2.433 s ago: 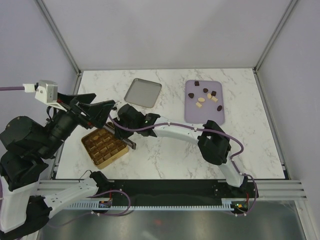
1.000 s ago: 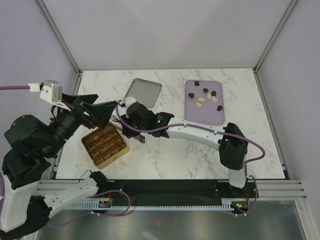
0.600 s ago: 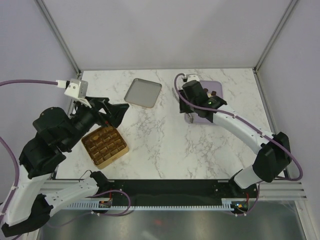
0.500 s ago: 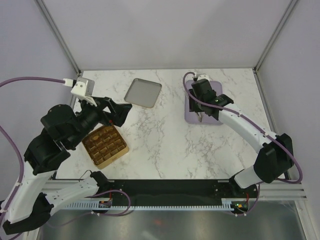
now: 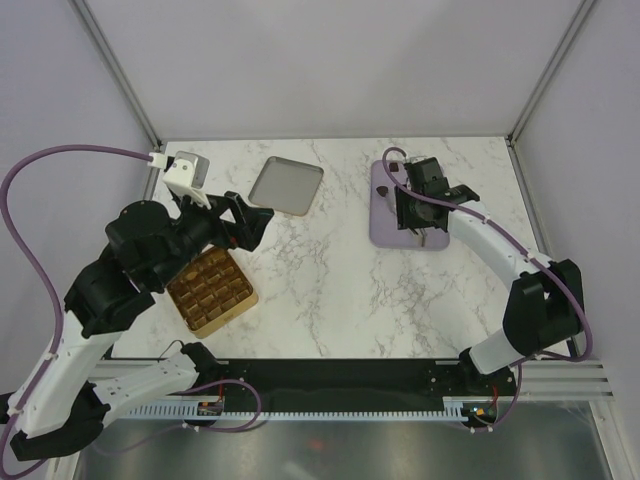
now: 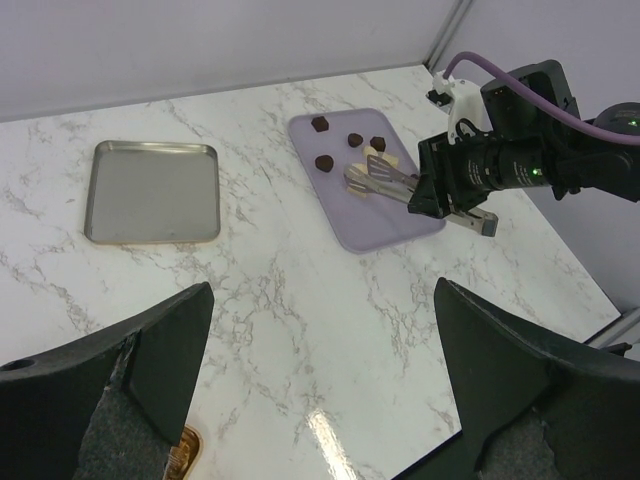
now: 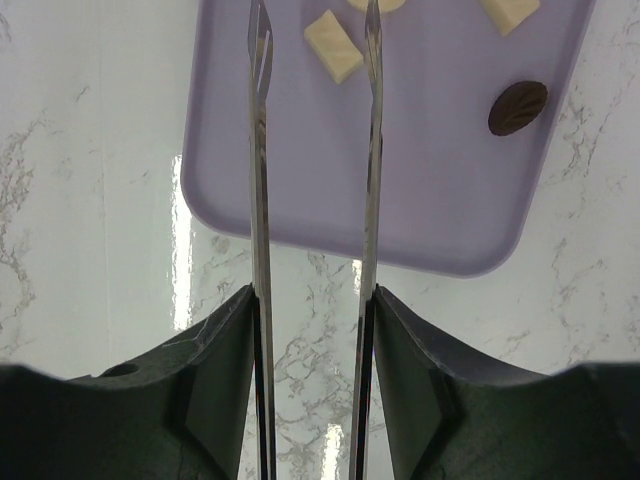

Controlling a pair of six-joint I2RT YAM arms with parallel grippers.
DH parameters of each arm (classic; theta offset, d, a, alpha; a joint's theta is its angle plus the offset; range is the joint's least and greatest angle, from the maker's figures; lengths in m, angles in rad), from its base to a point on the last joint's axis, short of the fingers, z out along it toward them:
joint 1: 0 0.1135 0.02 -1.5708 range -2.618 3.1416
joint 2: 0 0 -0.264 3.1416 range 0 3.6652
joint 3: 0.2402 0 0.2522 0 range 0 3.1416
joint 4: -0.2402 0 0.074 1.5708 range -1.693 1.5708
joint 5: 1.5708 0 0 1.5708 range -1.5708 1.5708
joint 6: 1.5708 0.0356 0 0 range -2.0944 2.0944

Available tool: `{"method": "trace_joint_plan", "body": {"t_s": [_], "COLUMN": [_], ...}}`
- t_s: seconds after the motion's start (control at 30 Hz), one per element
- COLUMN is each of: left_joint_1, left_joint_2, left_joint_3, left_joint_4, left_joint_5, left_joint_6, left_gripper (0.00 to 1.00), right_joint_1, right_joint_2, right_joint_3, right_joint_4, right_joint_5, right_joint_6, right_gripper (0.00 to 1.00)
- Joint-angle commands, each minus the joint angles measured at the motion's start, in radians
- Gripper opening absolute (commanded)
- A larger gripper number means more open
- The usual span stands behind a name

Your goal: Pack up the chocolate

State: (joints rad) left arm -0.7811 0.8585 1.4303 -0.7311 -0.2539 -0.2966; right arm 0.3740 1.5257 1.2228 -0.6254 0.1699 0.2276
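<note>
The chocolate lies on the lilac tray (image 5: 382,230): dark pieces (image 6: 324,162) and cream ones (image 6: 375,153). In the right wrist view a cream piece (image 7: 333,46) lies between the tips of the metal tongs (image 7: 259,150) and a dark piece (image 7: 517,107) lies to the right. My right gripper (image 7: 312,300) is part open, holding the tongs, whose blades stand apart and empty over the tray (image 7: 440,200). It also shows in the top view (image 5: 418,225). My left gripper (image 5: 245,220) is open and empty, raised beside the gold box (image 5: 210,292).
A flat metal tray (image 5: 285,185) lies at the back middle of the marble table; it also shows in the left wrist view (image 6: 152,191). The gold box stands at the front left. Grey walls with metal posts close in the table.
My right arm has swung from the gold box across the table to the lilac tray, with the tongs in it. My left arm has come down and shifted a little to the right.
</note>
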Motion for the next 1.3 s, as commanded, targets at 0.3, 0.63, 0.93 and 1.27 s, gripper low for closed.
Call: {"method": "trace_joint_plan", "body": {"t_s": [0.3,0.63,0.93,1.27], "left_joint_1": [0.0,0.002,0.0,0.0], "left_joint_2": [-0.003,-0.013,-0.01,-0.006], "left_joint_3": [-0.019,-0.018,-0.005,0.012], "left_joint_4": [0.021,0.022,0.022,0.024], "left_joint_5": [0.002,-0.001,0.002,0.004], "left_joint_6": [0.014,0.019,0.022,0.033], "left_gripper": [1.0,1.0,1.0,1.0], "right_joint_1": [-0.063,-0.073,-0.073,-0.07], "right_joint_2": [0.056,0.082,0.05,0.059], "right_joint_3": [-0.034,-0.025,-0.036,-0.014], "right_joint_4": [0.044,0.059,0.026,0.012], "right_joint_5": [-0.067,-0.128,-0.135,-0.141], "right_joint_6": [-0.02,-0.02,-0.017,-0.016], "right_gripper": [0.56,0.53,0.44,0.37]}}
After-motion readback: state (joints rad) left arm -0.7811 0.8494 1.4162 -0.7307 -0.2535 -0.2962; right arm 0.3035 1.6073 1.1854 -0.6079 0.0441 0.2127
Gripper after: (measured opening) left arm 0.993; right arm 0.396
